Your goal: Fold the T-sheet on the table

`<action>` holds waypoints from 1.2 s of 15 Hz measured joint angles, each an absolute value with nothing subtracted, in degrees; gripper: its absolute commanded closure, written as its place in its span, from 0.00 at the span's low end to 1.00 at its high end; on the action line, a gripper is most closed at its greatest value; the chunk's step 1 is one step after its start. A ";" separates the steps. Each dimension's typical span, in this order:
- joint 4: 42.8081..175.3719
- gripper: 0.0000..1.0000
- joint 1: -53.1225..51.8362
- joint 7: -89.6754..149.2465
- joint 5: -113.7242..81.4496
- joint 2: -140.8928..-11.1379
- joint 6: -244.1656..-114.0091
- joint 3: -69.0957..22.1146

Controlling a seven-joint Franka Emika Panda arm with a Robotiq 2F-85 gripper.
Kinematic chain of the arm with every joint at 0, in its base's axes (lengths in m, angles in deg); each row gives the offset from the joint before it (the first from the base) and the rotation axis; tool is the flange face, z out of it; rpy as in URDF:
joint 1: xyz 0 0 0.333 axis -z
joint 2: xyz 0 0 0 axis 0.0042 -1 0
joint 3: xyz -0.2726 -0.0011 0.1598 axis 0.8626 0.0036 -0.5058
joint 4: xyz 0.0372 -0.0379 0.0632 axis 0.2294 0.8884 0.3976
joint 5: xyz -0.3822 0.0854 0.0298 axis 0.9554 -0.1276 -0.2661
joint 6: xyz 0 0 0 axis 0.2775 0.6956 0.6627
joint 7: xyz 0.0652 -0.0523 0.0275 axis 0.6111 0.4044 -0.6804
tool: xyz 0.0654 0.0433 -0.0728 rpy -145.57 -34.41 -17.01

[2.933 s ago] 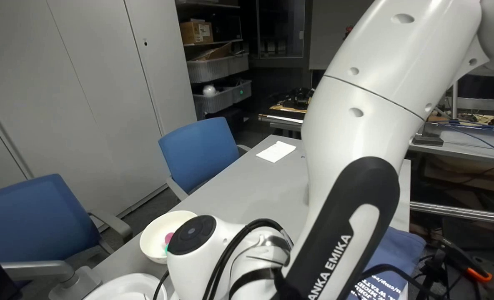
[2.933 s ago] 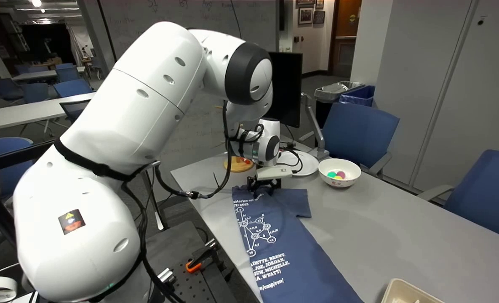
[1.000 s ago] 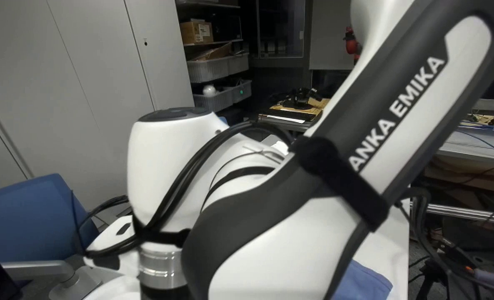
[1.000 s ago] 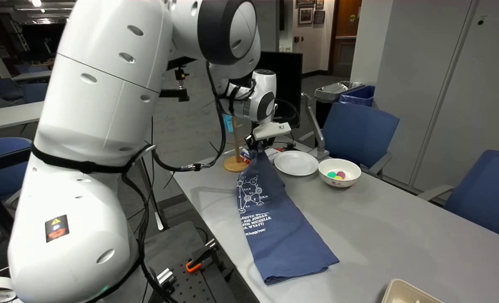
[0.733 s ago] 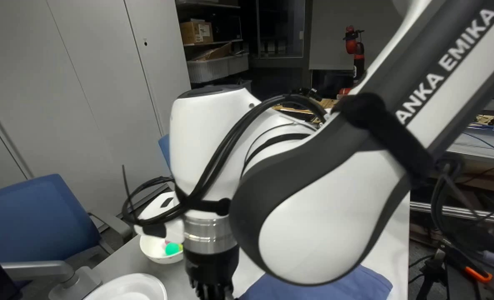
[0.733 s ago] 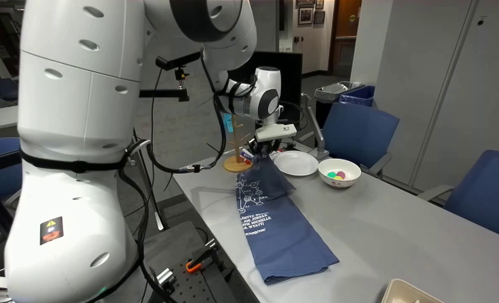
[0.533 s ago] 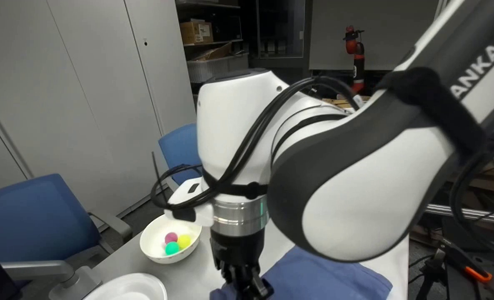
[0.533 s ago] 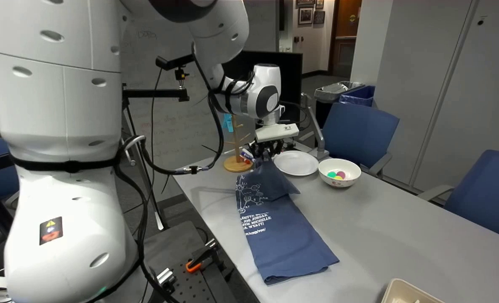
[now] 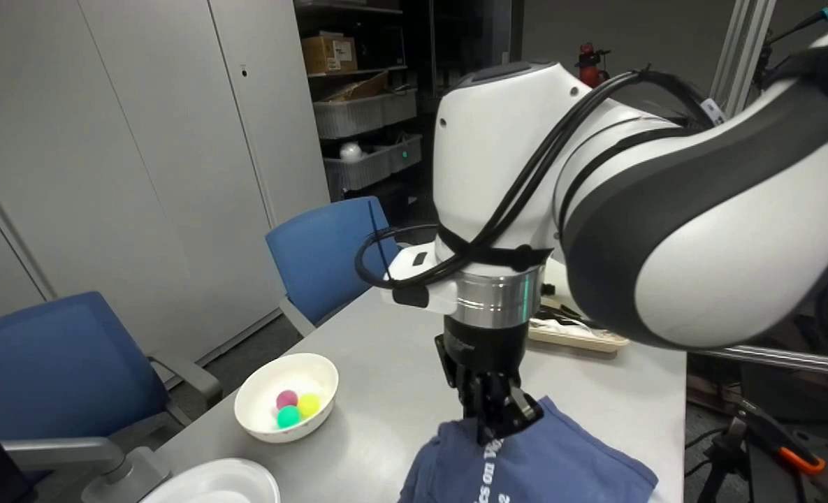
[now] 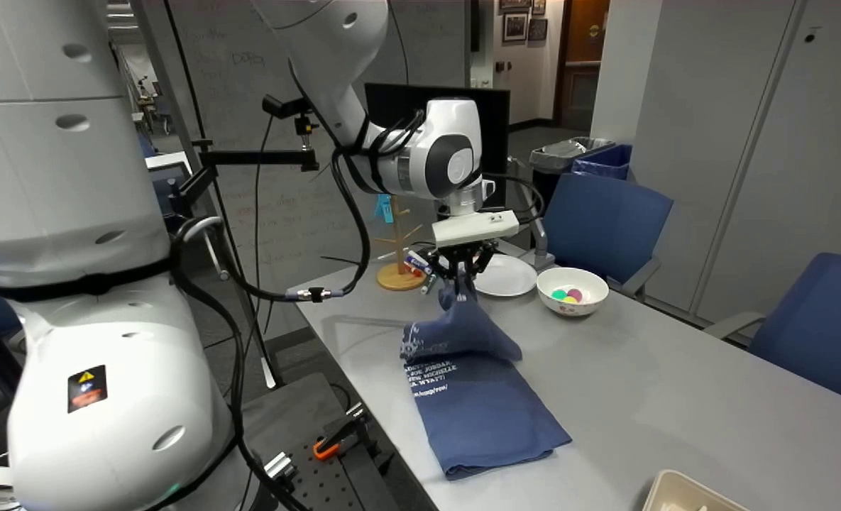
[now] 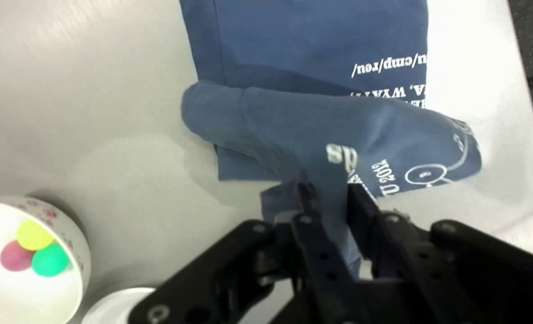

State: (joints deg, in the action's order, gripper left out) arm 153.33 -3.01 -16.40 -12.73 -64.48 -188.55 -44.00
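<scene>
Wrist view, leftmost: a white, pink-flowered round bowl [image 11: 28, 297] is standing apart. Mid-view, black jaws are pinching the raised end of a dark navy, white-lettered cloth T-shirt [image 11: 311, 119]; its flat part is lying beyond them, its long axis running near-parallel to the right edge of the smooth light-grey tabletop [image 11: 477, 63]. The fold is probably needing travel along that axis.

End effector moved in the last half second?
Yes: in an exterior view, the end effector has moved rightward in the picture, relative to the stationary bowl.
</scene>
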 measured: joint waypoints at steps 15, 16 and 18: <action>156.95 0.00 -5.45 -20.83 -18.64 -66.34 -187.21 -40.61; 156.58 0.00 -5.45 -22.17 -20.06 -67.01 -187.21 -40.73; 155.55 0.00 -5.45 -24.57 -22.27 -68.59 -187.25 -41.07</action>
State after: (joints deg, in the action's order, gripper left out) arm 155.55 -5.45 -24.57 -22.27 -68.59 -187.25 -41.07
